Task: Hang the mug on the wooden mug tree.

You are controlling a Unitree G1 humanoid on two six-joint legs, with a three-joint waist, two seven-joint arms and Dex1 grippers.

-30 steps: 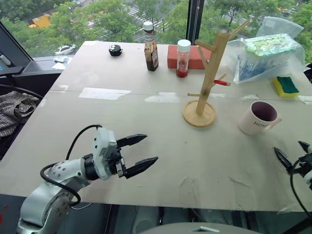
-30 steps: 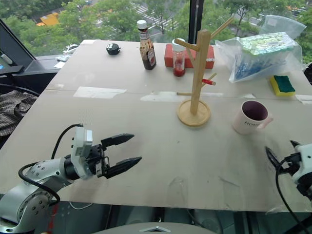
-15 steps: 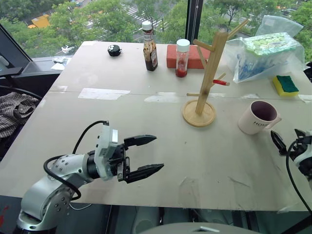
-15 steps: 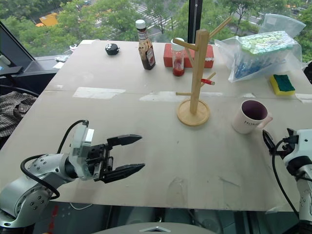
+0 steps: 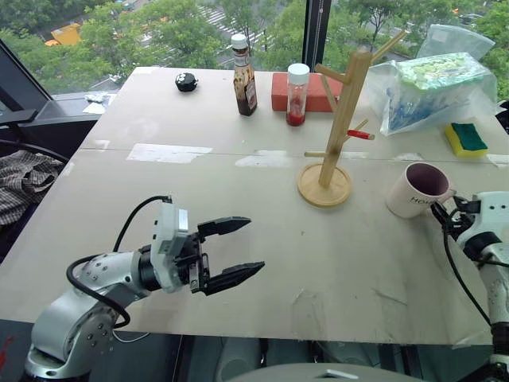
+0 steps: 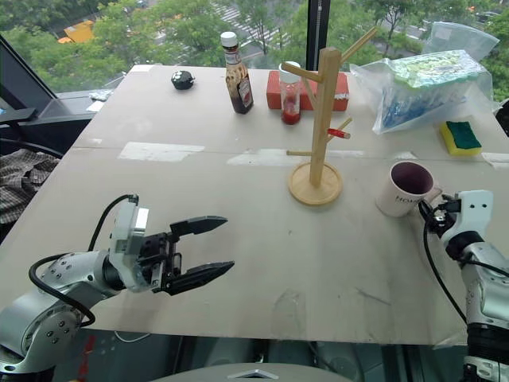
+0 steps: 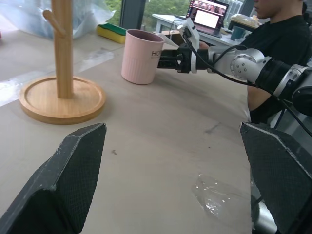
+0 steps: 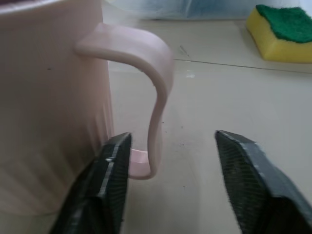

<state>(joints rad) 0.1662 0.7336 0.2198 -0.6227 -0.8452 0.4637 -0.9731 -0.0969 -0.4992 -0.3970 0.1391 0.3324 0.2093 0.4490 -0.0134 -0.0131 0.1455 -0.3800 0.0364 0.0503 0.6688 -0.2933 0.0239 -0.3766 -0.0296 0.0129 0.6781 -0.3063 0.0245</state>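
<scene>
- The mug [image 5: 420,191] stands upright on the worktop [image 5: 262,239], right of the mug tree [image 5: 338,127] and apart from it, handle turned toward the near right.
- The right hand [image 6: 425,216] has come forward from the near right edge over the last second and now sits at the mug's handle [image 8: 151,102].
- From the right wrist view its two fingers straddle the handle — one finger [image 8: 105,190] slipped between handle and mug wall, the other out on the far side with a gap left. The fingers are partly drawn in but not yet pinching anything.
- The mug itself has shifted slightly to the left but not lifted.
- The left hand [image 5: 231,251] hovers over the near left of the worktop, fingers spread wide and empty, about where it was.
- This looks like the moment just before the grasp — the reach is done, and closing on the handle comes next.
- All pegs on the tree are bare, including the red-tipped one [image 5: 363,134] on the mug's side.
- Two bottles, a red block, a bagged item and a sponge lie far back, clear of the path.
</scene>
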